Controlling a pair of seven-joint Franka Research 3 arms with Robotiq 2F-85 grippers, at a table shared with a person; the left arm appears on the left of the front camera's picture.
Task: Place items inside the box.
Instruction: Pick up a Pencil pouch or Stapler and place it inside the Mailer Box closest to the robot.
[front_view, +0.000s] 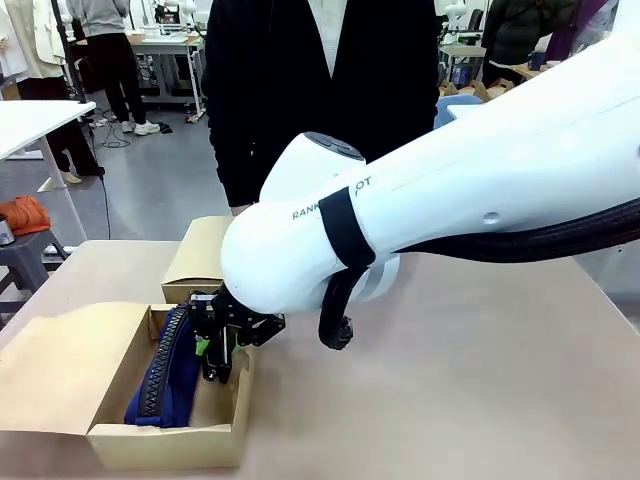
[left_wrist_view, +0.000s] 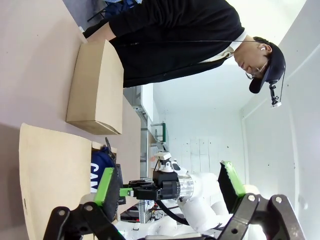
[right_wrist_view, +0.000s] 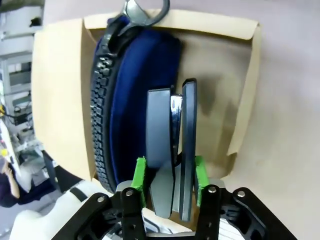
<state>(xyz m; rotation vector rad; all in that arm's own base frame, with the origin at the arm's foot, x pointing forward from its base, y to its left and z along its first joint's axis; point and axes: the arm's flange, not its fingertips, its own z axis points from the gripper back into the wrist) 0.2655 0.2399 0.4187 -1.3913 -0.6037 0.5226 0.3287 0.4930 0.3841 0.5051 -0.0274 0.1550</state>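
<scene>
Right claw (right_wrist_view: 170, 175) flanks a black clip tool (right_wrist_view: 170, 150) over the box (right_wrist_view: 240, 100); pouch (left_wrist_view: 100, 170) lettering reads "CA"

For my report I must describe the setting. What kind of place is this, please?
Probably a robotics lab or workshop. A white robot arm works at a table across from a person, and workbenches with equipment stand behind on a grey floor.

grey floor (front_view: 160, 180) behind the tan table (front_view: 480, 400), cables trailing on it. white table (front_view: 30, 120) at left, grey stool (front_view: 25, 262) with an orange cloth (front_view: 22, 213) beside it. workbench (front_view: 165, 45) further back with clutter on top, person standing at it. white wall (left_wrist_view: 200, 125) and even bright light
</scene>
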